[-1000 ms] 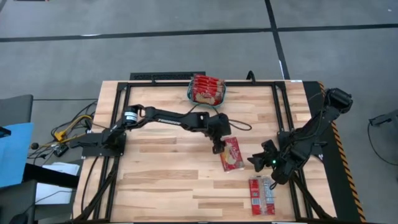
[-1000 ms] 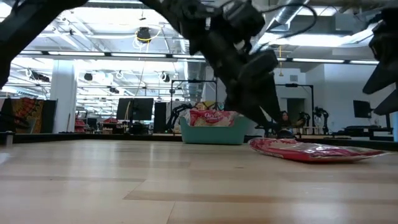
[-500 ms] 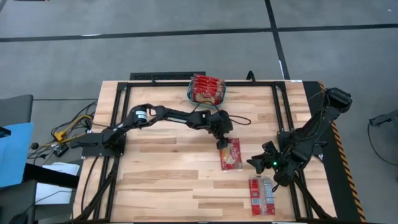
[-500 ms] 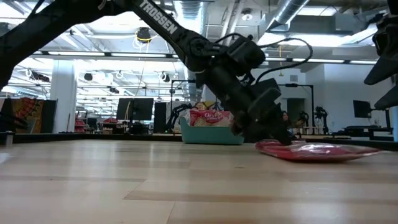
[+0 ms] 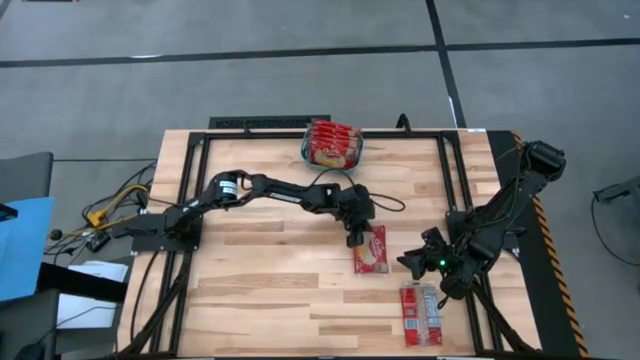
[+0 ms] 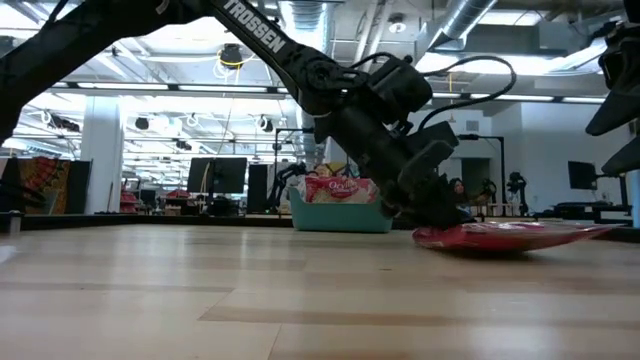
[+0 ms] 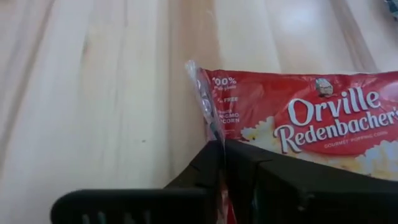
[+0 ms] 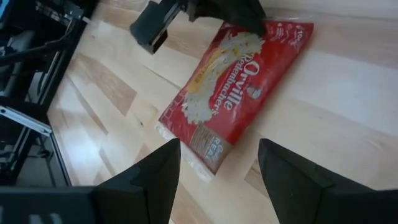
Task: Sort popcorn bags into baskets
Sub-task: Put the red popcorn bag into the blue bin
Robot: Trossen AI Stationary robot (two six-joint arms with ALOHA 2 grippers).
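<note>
Teal basket (image 5: pixel 334 153) sits at the far edge of the surface, centre, stuffed with red popcorn bags (image 5: pixel 333 141) packed side by side and standing above the rim. One loose red bag (image 5: pixel 372 249) lies mid-surface, long axis near-to-far, pale popcorn picture up; its far seam is pinched in the left gripper (image 5: pixel 355 235), and in the low view that bag (image 6: pixel 505 237) looks slightly raised off the wood at one end. Another red bag (image 5: pixel 421 313) lies flat near the front right corner.
</note>
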